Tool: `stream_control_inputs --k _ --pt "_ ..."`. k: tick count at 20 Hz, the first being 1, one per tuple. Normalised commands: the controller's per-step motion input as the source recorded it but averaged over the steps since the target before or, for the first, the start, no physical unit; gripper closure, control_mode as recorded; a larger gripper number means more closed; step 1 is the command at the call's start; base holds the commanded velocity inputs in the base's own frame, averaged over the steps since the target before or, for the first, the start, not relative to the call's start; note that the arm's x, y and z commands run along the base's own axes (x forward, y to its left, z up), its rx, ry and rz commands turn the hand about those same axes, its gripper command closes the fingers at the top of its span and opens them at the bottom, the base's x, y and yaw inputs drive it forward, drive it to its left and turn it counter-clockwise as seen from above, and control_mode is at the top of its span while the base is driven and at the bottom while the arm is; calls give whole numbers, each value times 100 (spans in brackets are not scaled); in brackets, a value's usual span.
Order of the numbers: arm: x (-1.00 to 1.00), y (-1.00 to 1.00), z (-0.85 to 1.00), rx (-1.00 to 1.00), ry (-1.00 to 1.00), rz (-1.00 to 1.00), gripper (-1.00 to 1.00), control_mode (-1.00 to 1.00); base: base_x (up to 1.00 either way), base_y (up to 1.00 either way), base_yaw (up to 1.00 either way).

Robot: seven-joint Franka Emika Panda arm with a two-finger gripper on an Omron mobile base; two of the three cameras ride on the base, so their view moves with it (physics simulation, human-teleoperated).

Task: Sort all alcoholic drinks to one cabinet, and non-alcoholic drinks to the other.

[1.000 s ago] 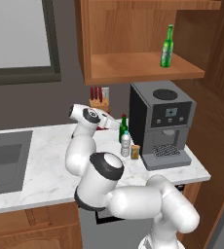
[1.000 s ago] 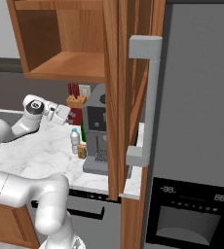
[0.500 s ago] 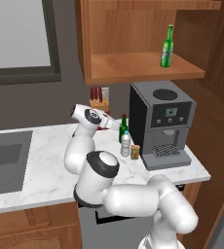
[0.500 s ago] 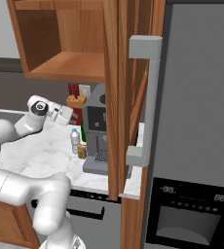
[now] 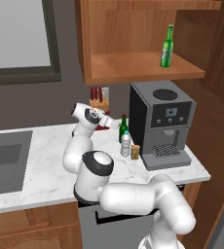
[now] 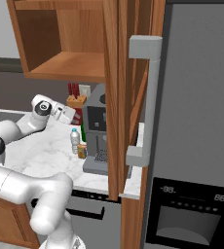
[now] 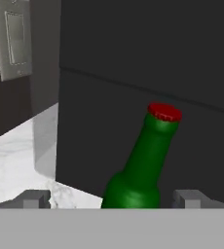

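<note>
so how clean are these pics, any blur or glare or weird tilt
Left base view: soft, even light, slightly blurred, no glare on the shelf bottle or coffee machine. Right base view: equally soft; the water bottle is small and fuzzy. Hand view: rolled, so the red-capped bottle leans between the open gripper's tips, against a flat, dark backdrop.

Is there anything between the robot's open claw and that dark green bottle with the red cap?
No. In the hand view the claw faces the dark green bottle directly, with only open air between them.
</note>
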Motion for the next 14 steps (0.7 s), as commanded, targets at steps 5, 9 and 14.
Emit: stream_control_inputs --k 5,9,14 --pt "-5 -12 -8 0 0 0 -100 -100 0 0 0" --pt "0 -17 -3 0 0 0 -100 -100 0 0 0" --pt "-1 -20 -8 0 0 0 -100 -100 0 0 0"
